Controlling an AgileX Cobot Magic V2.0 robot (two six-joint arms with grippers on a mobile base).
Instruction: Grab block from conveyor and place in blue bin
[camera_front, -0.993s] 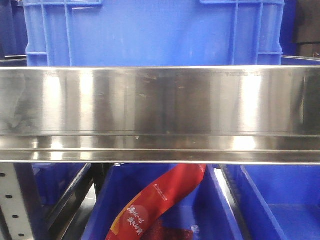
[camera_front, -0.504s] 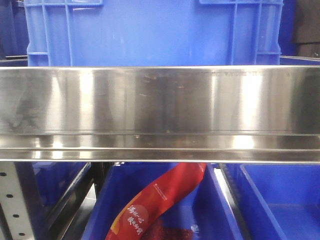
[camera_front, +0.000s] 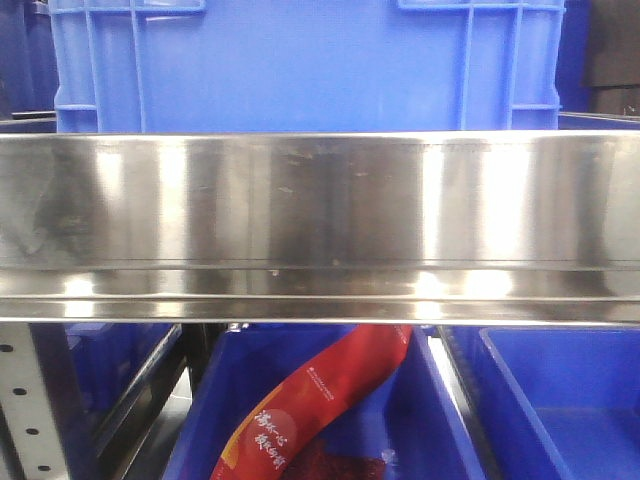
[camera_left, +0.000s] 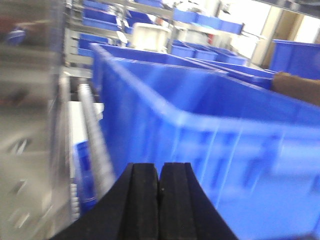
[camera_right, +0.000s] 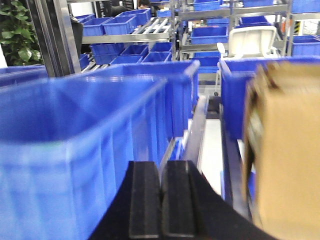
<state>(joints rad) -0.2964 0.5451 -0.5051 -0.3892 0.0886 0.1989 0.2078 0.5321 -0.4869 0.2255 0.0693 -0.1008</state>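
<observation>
Front view unchanged over the last second; left gripper (camera_left: 160, 200) and right gripper (camera_right: 161, 200) both pinched closed, empty, beside blue bins (camera_left: 210, 130); no block or conveyor visible, so the grab looks not yet begun.

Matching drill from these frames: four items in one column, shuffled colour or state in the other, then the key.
Items:
1. left gripper
2. steel rail
3. printed packet
4. cardboard box

States:
A. red, lying in a lower blue bin
B. brown, at the right edge of the right wrist view
C. black fingers pressed together, nothing between them
D. shiny, running across the whole front view

Pairs: 1-C, 2-D, 3-A, 4-B
</observation>
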